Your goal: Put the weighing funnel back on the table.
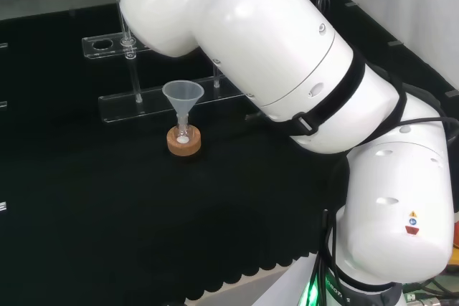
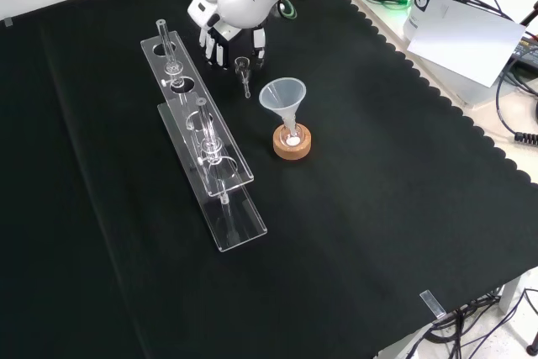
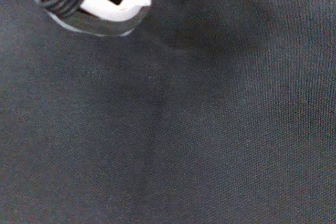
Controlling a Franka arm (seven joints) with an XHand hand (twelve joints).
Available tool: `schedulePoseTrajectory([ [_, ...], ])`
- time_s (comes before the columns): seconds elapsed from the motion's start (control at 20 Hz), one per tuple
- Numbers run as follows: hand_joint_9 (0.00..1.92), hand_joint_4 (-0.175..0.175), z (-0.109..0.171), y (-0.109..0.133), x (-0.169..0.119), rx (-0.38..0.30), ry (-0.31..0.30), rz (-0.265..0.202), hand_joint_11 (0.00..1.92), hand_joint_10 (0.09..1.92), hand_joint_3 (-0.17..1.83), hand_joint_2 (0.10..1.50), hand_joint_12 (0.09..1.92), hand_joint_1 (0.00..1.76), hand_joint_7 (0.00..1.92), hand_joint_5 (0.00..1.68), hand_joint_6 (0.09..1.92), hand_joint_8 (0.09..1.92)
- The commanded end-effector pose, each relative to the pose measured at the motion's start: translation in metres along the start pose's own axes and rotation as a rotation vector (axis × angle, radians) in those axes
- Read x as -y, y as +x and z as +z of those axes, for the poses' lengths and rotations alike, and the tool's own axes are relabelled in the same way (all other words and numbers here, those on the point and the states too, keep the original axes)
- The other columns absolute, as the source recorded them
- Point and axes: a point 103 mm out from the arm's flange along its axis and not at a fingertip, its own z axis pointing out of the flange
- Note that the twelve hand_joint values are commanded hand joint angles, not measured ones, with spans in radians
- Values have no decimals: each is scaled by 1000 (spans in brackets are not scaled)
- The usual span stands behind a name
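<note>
Just beside the rack (image 2: 220,155), weighing funnel (image 2: 245,70) pinched under hand (image 2: 229,39)

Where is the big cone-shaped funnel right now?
In the front view the funnel stands mouth up in a small flask on a cork ring, just right of the clear rack and below the hand.

**Head view:** the camera sits behind and above the arm's base. It faces forward over the white links (image 1: 301,69), which occupy the frame from 12 to 5 o'clock.

**Front view:** the camera is opposite and elevated, looking down on the black cloth (image 2: 353,233). The hand (image 2: 231,39) enters at 12 o'clock.

**Shared area:** both views show the funnel (image 2: 283,97) on its cork ring (image 2: 292,142) and the clear rack (image 2: 210,157).

**Wrist view:** the camera is very close to the cloth, apparently facing straight down.
</note>
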Motion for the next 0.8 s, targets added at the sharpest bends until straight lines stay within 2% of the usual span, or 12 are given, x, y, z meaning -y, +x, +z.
schedulePoseTrajectory([
  [0.05,948,175,0,5,-5,35,6,-1,760,327,644,681,1098,1114,675,1228,745,571],
  [0.35,939,175,0,9,-7,72,18,-14,743,325,643,682,1099,1113,668,1228,745,572],
  [0.8,930,175,-1,8,-6,101,26,-9,736,324,641,683,1105,1113,658,1227,745,573],
])
